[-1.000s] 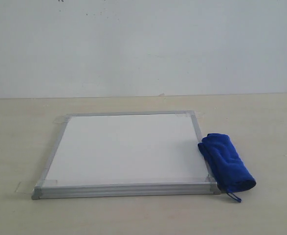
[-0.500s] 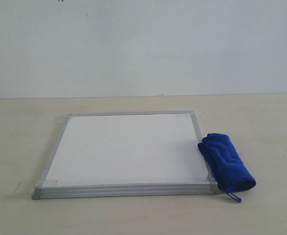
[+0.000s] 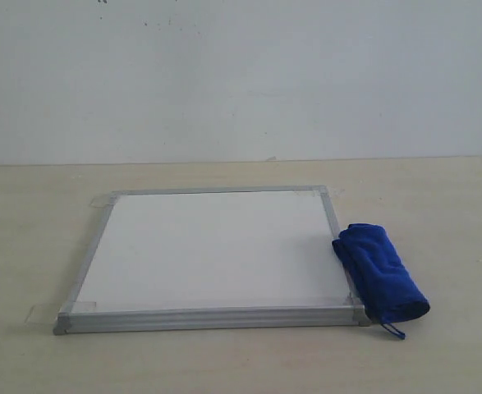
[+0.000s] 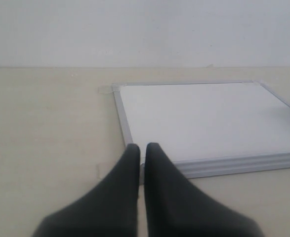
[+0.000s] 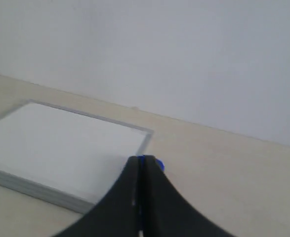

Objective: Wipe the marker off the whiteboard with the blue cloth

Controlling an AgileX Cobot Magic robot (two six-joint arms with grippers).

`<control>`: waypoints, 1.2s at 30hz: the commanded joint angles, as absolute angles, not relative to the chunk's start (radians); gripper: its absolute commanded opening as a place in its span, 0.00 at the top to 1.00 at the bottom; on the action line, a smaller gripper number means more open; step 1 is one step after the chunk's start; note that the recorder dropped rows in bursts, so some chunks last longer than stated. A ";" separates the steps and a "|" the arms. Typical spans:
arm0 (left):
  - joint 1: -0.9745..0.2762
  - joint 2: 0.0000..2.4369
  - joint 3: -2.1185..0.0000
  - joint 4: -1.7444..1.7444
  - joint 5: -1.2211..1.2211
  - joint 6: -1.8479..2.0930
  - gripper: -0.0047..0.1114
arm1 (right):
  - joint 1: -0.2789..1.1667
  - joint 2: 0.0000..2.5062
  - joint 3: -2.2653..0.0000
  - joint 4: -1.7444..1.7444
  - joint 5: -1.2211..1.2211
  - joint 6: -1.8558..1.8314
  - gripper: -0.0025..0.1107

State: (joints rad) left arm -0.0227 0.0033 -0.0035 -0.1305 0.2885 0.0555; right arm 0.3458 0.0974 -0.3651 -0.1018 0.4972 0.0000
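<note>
Touching the right edge of the square silver-framed whiteboard lies the folded royal-blue plush cloth (on the beige table); black left gripper and black right gripper have jaws together.

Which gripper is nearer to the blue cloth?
Right. The right gripper has the blue cloth peeking out behind its tips; the left gripper sits across the whiteboard from it.

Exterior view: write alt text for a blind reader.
A silver-framed whiteboard lies flat on a beige table, its surface showing no marks. A folded blue cloth rests against its right edge. No robot arm is in view.
</note>
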 commanded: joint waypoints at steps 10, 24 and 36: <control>-0.021 0.000 0.000 -0.131 0.285 0.061 0.93 | 0.029 0.076 -0.347 -0.080 0.507 0.000 0.98; -0.021 0.000 0.000 -0.131 0.285 0.061 0.93 | 0.031 0.000 0.000 -0.058 0.285 0.123 0.98; -0.021 0.000 0.000 -0.131 0.285 0.061 0.93 | 0.031 0.000 0.000 -0.047 0.348 0.129 0.98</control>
State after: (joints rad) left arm -0.0227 0.0033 -0.0035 -0.1305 0.2885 0.0555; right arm 0.0375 0.0045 0.0005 -0.0474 0.3487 0.1166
